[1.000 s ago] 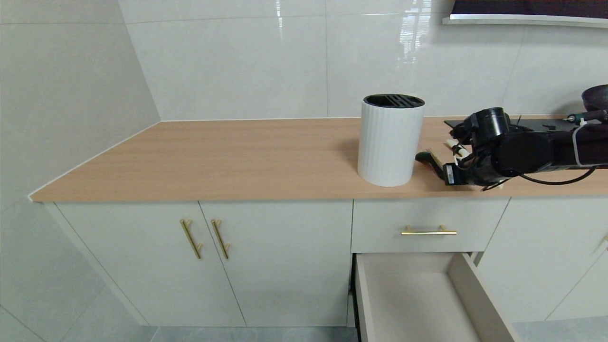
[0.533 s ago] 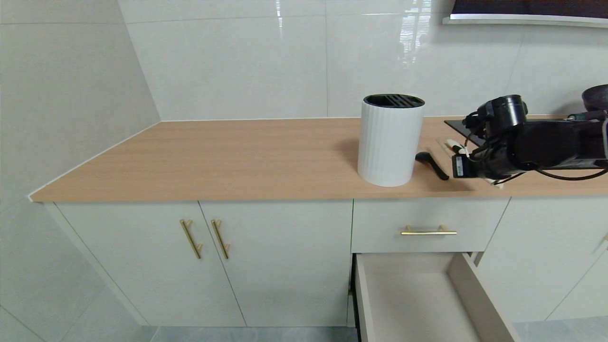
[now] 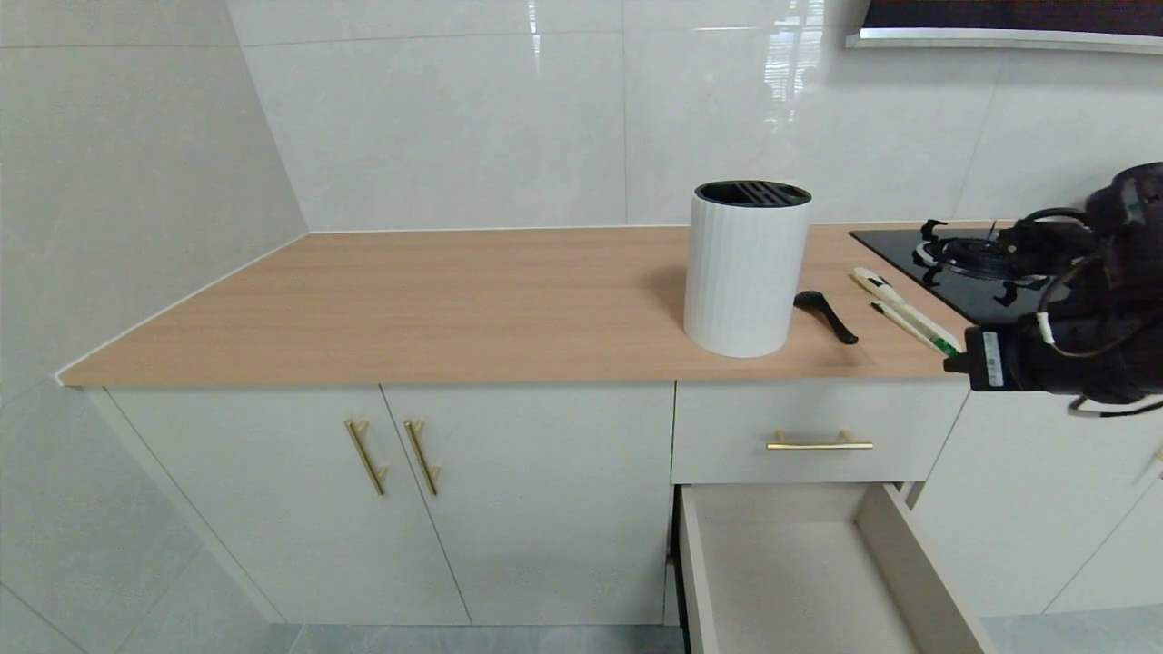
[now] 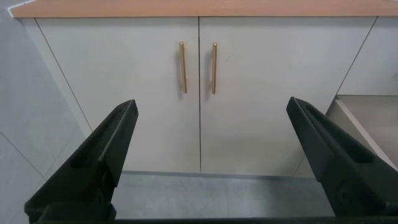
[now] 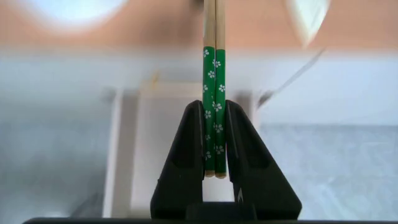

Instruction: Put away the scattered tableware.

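Observation:
My right gripper hangs at the counter's front edge, right of the white ribbed holder. It is shut on a pair of wooden chopsticks with green flowered ends, gripped near the green ends. The chopsticks point back over the counter. In the right wrist view the right gripper pinches them tightly. A black spoon lies on the counter beside the holder. A pale utensil lies just beyond the chopsticks. My left gripper is open, low in front of the cabinet doors.
An open drawer juts out below the counter under a closed drawer with a gold handle. A black stove top sits at the counter's right end. Tiled walls close off the back and left.
My right gripper has drawn back from beside the holder, rightward and toward the counter's front edge, with the chopsticks in it. The black spoon and the pale utensil are now uncovered.

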Tool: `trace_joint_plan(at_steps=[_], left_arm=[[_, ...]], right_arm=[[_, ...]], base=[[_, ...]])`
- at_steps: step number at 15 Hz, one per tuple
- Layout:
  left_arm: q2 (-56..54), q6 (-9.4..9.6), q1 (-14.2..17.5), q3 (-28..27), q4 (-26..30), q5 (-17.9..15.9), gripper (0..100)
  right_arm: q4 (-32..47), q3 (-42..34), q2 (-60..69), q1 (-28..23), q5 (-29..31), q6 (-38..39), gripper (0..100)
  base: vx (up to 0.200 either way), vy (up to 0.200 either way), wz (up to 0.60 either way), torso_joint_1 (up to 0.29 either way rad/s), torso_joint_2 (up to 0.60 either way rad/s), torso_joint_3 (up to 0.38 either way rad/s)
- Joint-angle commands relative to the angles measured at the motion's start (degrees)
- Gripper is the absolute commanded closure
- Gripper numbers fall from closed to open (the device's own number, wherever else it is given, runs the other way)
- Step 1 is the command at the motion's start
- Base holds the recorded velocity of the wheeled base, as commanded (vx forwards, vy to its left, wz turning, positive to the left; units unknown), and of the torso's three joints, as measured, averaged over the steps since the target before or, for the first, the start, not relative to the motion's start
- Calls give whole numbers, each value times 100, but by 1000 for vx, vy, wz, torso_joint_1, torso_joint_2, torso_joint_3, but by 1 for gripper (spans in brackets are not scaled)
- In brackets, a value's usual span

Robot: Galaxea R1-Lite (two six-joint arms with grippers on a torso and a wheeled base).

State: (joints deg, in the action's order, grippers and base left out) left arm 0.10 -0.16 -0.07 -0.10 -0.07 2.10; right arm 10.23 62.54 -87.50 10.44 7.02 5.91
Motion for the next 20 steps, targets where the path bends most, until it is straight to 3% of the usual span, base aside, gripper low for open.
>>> trace_joint_plan(at_steps=[1, 4, 5, 6, 8, 16, 20], left_arm=[[-1, -2, -1, 1, -1, 1, 0], [-1, -2, -1, 1, -1, 1, 0], [8, -2, -1, 1, -1, 1, 0], [-1, -2, -1, 1, -1, 1, 0], [-1, -2, -1, 1, -1, 1, 0], [-1, -2, -1, 1, -1, 1, 0], [-1, -2, -1, 1, -1, 1, 0]], right_arm=[[76, -682, 981, 55, -87, -2, 100], [1289, -796, 1262, 468, -210, 94, 100], [1878, -734, 1034, 899, -307, 657, 100], [1983, -708, 902, 1066, -377, 859, 100], [2045, -734, 471, 1373, -693, 1140, 100], [1807, -743, -74, 1637, -518, 1562, 100], [1798, -805, -250, 1795, -403, 1597, 100]], base=[[0, 0, 0, 0, 0, 0], [0, 0, 0, 0, 0, 0], [0, 0, 0, 0, 0, 0], [0, 0, 0, 0, 0, 0], [0, 0, 0, 0, 0, 0], [0, 0, 0, 0, 0, 0], [0, 0, 0, -150, 351, 203]])
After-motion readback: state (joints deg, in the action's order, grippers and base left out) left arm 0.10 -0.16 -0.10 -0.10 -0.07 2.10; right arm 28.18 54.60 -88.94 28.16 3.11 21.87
